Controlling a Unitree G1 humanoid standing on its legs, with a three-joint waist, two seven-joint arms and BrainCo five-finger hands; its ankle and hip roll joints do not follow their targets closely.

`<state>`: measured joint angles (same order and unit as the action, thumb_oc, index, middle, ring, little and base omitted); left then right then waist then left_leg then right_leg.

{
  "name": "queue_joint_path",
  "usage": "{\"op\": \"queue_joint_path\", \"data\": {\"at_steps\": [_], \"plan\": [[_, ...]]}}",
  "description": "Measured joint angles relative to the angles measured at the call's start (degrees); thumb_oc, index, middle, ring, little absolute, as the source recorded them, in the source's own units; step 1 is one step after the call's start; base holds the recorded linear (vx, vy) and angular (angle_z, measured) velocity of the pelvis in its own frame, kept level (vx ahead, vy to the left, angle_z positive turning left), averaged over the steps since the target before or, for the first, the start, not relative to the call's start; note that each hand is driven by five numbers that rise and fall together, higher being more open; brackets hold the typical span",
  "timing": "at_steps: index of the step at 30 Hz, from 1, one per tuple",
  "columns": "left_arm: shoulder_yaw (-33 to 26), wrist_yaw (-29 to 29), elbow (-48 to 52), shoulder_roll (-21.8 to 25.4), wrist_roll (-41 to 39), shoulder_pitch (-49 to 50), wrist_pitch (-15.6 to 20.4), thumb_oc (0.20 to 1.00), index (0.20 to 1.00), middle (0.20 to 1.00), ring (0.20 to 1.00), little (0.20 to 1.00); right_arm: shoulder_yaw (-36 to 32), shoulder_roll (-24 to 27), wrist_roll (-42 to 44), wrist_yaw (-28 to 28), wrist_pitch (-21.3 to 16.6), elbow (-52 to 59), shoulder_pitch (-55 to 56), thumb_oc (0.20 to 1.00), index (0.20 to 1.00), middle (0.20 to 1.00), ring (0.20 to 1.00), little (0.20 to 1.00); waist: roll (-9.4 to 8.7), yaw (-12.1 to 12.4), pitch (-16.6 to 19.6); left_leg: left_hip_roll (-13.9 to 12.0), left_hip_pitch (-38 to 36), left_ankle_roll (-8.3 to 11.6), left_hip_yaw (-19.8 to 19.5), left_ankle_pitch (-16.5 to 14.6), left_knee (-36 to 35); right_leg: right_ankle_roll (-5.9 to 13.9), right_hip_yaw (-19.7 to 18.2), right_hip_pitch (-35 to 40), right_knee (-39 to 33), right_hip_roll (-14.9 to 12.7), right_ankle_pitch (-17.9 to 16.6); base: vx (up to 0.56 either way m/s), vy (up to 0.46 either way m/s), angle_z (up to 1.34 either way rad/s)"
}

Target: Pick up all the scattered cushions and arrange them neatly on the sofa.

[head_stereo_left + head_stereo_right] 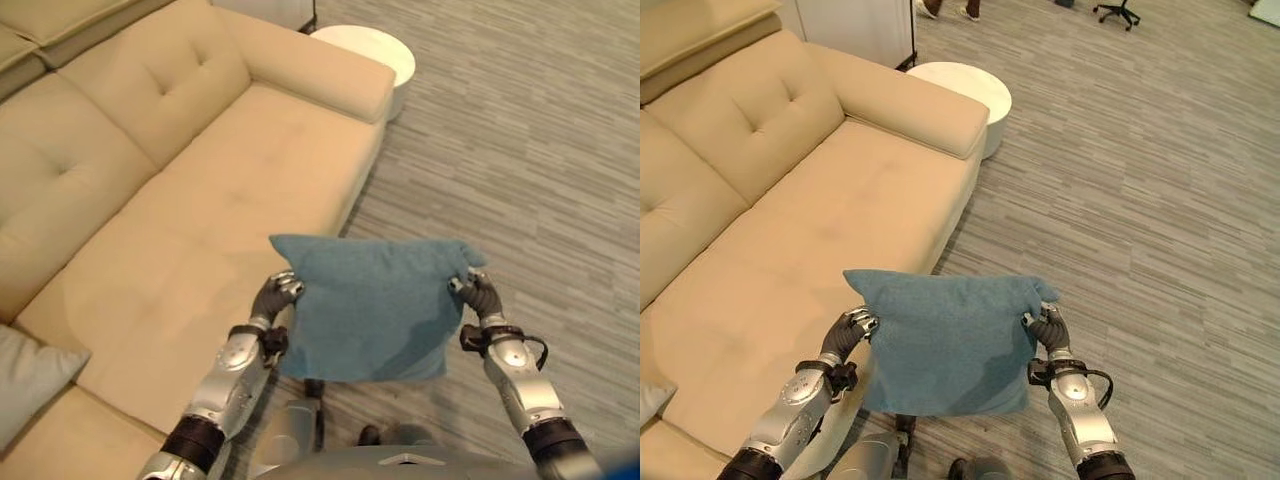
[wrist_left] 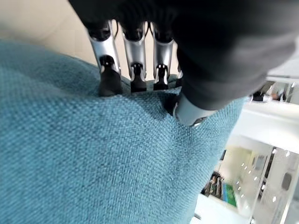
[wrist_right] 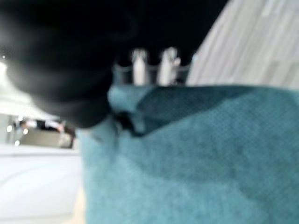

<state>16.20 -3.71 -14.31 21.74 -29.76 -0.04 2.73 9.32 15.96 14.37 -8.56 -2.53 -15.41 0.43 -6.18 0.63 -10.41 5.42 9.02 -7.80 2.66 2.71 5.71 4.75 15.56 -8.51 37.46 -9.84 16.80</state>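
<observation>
Holding the teal cushion [image 1: 372,305] by its two top corners, left hand [image 1: 275,298] and right hand [image 1: 478,292] both pinch the fabric with curled fingers, and it hangs between them over the sofa's [image 1: 200,210] front edge and the floor [image 1: 520,170]. Main risk, as a guess: the pinches look shallow, so a corner could slip out and the cushion drop short of the seat onto the floor. No containers here; the sofa seat past the left hand is bare, with a grey cushion [image 1: 25,375] further out on that side.
</observation>
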Motion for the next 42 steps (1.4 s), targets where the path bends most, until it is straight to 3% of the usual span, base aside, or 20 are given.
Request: {"op": "queue_joint_path", "data": {"at_steps": [2,5,7,10,12,14,15,17,21,24,27,30,31,35,37,39,41,42], "plan": [[-0.60,-0.01,0.16,0.45,-0.01,-0.12,0.14,0.200,0.200,0.200,0.200,0.200,0.52,-0.14,-0.01,0.58,0.07,0.03,0.09,0.200,0.200,0.200,0.200,0.200,0.03,-0.02,0.02,-0.08,-1.30,0.15,0.63,-0.63,-0.51,-0.03,0.40,-1.03,-3.61,0.06,-0.17,0.20,0.114,-0.10],[-1.05,-0.03,0.28,1.10,-0.07,0.00,0.33,0.200,0.200,0.200,0.200,0.200,0.75,-0.15,-0.02,1.51,0.08,-0.17,-0.38,0.200,0.200,0.200,0.200,0.200,-0.05,2.04,-0.07,-0.67,-2.03,0.23,2.37,-1.07,-1.16,-0.82,0.88,-2.02,-12.49,0.99,-2.52,0.15,0.065,-0.28],[-1.47,-0.06,0.26,1.23,-0.10,0.10,0.38,0.200,0.200,0.200,0.200,0.200,1.15,-0.12,-0.02,1.69,0.07,-0.34,-1.46,0.200,0.200,0.200,0.200,0.200,0.14,3.52,-0.24,-1.52,-1.94,0.14,4.25,-1.78,-1.29,-1.22,1.17,-1.45,-21.75,2.02,-7.46,0.13,0.012,-0.58],[-2.94,-0.10,0.04,0.95,-0.09,0.16,0.44,0.200,0.200,0.200,0.200,0.200,1.72,-0.12,-0.05,1.54,0.05,-1.34,-3.68,0.200,0.200,0.200,0.200,0.200,1.20,4.60,-1.03,-3.39,-1.95,0.32,5.29,-2.74,-1.45,0.25,0.89,0.21,-31.61,3.78,-16.33,0.13,-0.029,-0.52],[-2.97,-0.09,-0.06,0.02,-0.06,0.01,0.43,0.200,0.200,0.200,0.200,0.200,1.48,0.23,-0.04,1.22,0.05,-1.68,-3.80,0.200,0.200,0.200,0.200,0.200,1.92,3.64,-1.65,-3.95,-1.98,0.14,4.85,-3.01,-1.62,0.59,-0.23,-0.12,-35.03,4.20,-17.71,0.25,-0.116,0.01],[-2.92,-0.08,-0.34,-0.75,-0.06,-0.05,0.44,0.200,0.200,0.200,0.200,0.200,1.37,0.43,-0.05,0.96,0.05,-2.09,-3.76,0.200,0.200,0.200,0.200,0.200,1.89,3.39,-1.99,-3.88,-2.00,1.15,4.31,-3.39,-1.35,1.06,-2.24,-0.31,-38.69,4.33,-20.80,0.35,-0.181,0.21],[-2.89,-0.04,-0.43,-1.01,-0.03,-0.03,0.43,0.200,0.200,0.200,0.200,0.200,1.32,0.45,-0.05,0.92,0.05,-2.42,-3.61,0.200,0.200,0.200,0.200,0.200,1.55,3.30,-2.09,-3.55,-2.16,2.22,3.53,-3.64,-1.59,0.60,-2.23,0.64,-39.46,4.10,-23.25,0.31,-0.149,0.29],[-2.71,0.03,-0.40,-1.30,0.02,0.59,0.48,0.200,0.200,0.200,0.200,0.200,1.29,0.65,-0.08,0.94,0.06,-2.82,-3.34,0.200,0.200,0.200,0.200,0.200,1.75,3.67,-2.26,-4.20,-2.72,4.36,2.69,-2.78,-2.17,-1.02,-1.66,2.09,-41.53,5.53,-23.98,0.44,-0.225,0.18],[-2.66,-0.10,-0.51,-2.87,-0.05,1.52,0.47,0.200,0.200,0.200,0.200,0.200,1.45,1.08,-0.04,1.02,0.16,-4.18,-2.49,0.200,0.200,0.200,0.200,0.200,2.30,3.51,-2.56,-6.95,-4.85,7.38,-0.52,-3.99,-1.30,-3.07,1.22,5.63,-40.77,7.89,-20.61,0.53,-0.356,0.36],[-2.61,-0.33,-0.48,-3.23,-0.12,-0.47,0.53,0.200,0.200,0.200,0.200,0.200,0.36,1.29,0.09,0.47,-0.21,-3.65,-3.35,0.200,0.200,0.200,0.200,0.200,2.74,3.66,-3.07,-9.08,3.51,8.54,-1.08,-7.69,14.91,-6.03,3.71,6.35,-39.75,10.34,-18.20,0.28,-0.239,0.48],[-2.61,-0.60,-0.46,-3.42,-0.37,-1.11,0.58,0.200,0.200,0.200,0.200,0.200,0.35,1.48,0.12,-0.31,-0.25,-3.45,-4.50,0.200,0.200,0.200,0.200,0.200,3.04,3.78,-3.22,-10.10,7.76,8.36,-1.64,-8.21,22.33,-8.40,6.27,6.53,-38.72,11.30,-16.37,0.22,-0.082,0.40],[-2.56,-0.64,-0.43,-3.82,-0.47,-1.86,0.74,0.200,0.200,0.200,0.200,0.200,0.32,2.41,0.30,-0.72,-0.29,-2.48,-5.08,0.200,0.200,0.200,0.200,0.200,2.97,3.41,-3.81,-8.77,8.17,8.44,0.03,-8.85,17.08,-9.61,8.88,6.96,-39.30,10.61,-15.04,0.25,-0.036,0.56],[-2.55,-0.90,-0.43,-4.22,-0.47,-2.33,0.74,0.200,0.200,0.200,0.200,0.200,0.20,2.87,0.61,-0.84,-0.30,-2.00,-5.24,0.200,0.200,0.200,0.200,0.200,2.66,3.35,-3.88,-7.06,7.89,8.23,1.14,-8.12,11.73,-9.92,9.87,7.15,-39.71,10.04,-14.96,0.31,0.009,0.43],[-2.72,-1.62,-0.43,-4.94,-0.54,-2.76,0.82,0.200,0.200,0.200,0.200,0.200,0.27,2.97,0.71,-1.46,-0.33,-1.73,-5.63,0.200,0.200,0.200,0.200,0.200,2.45,3.08,-4.11,-2.61,7.75,8.17,1.48,-3.58,-5.20,-8.35,13.23,11.00,-42.40,9.83,-14.22,0.35,0.066,0.45],[-2.82,-1.70,-0.42,-4.64,-0.63,-2.49,0.82,0.200,0.200,0.200,0.200,0.200,0.58,2.77,0.70,-1.41,-0.30,-1.81,-5.58,0.200,0.200,0.200,0.200,0.200,2.22,3.56,-4.26,-2.66,8.07,8.20,1.28,-2.14,-7.14,-7.80,13.25,12.81,-42.09,10.10,-12.76,0.42,0.131,0.06],[-2.83,-1.70,-0.33,-4.45,-0.67,-1.37,0.84,0.200,0.200,0.200,0.200,0.200,0.70,2.87,0.66,-1.07,-0.30,-1.77,-5.36,0.200,0.200,0.200,0.200,0.200,3.54,3.50,-3.60,-4.04,7.65,8.19,0.94,-1.51,-6.37,-6.88,12.77,14.18,-39.37,10.94,-9.71,0.43,0.155,-0.15],[-2.79,-1.69,-0.16,-3.63,-0.68,-0.56,0.82,0.200,0.200,0.200,0.200,0.200,0.84,2.41,0.65,-0.60,-0.25,-1.75,-5.16,0.200,0.200,0.200,0.200,0.200,2.65,3.68,-3.33,-4.02,6.20,6.26,1.36,5.60,-4.79,-4.73,10.78,14.94,-35.52,9.67,-5.95,0.61,0.239,-0.32],[-2.85,-1.72,-0.17,-3.22,-0.70,-0.34,0.81,0.200,0.200,0.200,0.200,0.200,1.19,2.20,0.64,-0.57,-0.25,-1.81,-5.20,0.200,0.200,0.200,0.200,0.200,1.97,3.87,-3.31,-3.73,6.13,6.18,1.62,5.63,-3.36,-3.99,10.13,14.74,-33.46,8.75,-4.80,0.33,0.128,-0.47]]}}
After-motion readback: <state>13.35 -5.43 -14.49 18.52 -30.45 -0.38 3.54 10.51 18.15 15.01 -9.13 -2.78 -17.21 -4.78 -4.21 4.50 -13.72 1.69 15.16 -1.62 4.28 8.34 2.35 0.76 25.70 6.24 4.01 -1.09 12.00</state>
